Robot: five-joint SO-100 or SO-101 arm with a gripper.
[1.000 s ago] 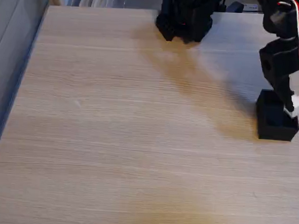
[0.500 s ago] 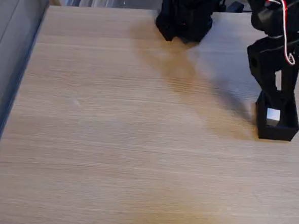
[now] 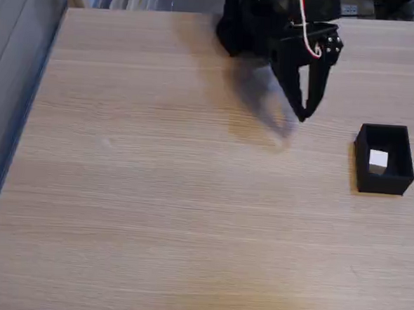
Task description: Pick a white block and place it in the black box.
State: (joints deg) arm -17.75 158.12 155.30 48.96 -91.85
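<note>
Black and hard-edged, our gripper [image 3: 303, 113] hangs in the upper middle of the fixed view, right of centre, pointing down toward the table [image 3: 155, 194]. Its two fingers taper to meet at a point near the bottom, with a narrow sliver of wood showing between them higher up; we hold nothing, and the tips look pressed together or nearly so. The body above the fingers is matte black plastic, blocky, with small pale screw heads on its right face and a red and white wire [image 3: 307, 31] looping down over it. A soft grey shadow lies on the wood just left of the fingers.

Up and to the left, at the top edge of the frame, stands our arm's base [image 3: 246, 27], the same matte black, squat and angular.

To the lower right of the gripper, well apart from it and near the right edge of the frame, sits the black box [image 3: 364, 165]: matte, rectangular, thin-walled, without a lid. Inside it, resting on its floor, lies the white block [image 3: 378, 160], a small plain cube with softened edges, one face lit brighter than the others.

The table is pale wood-grain laminate with fine streaks running left to right. We can read no writing or labels anywhere.
</note>
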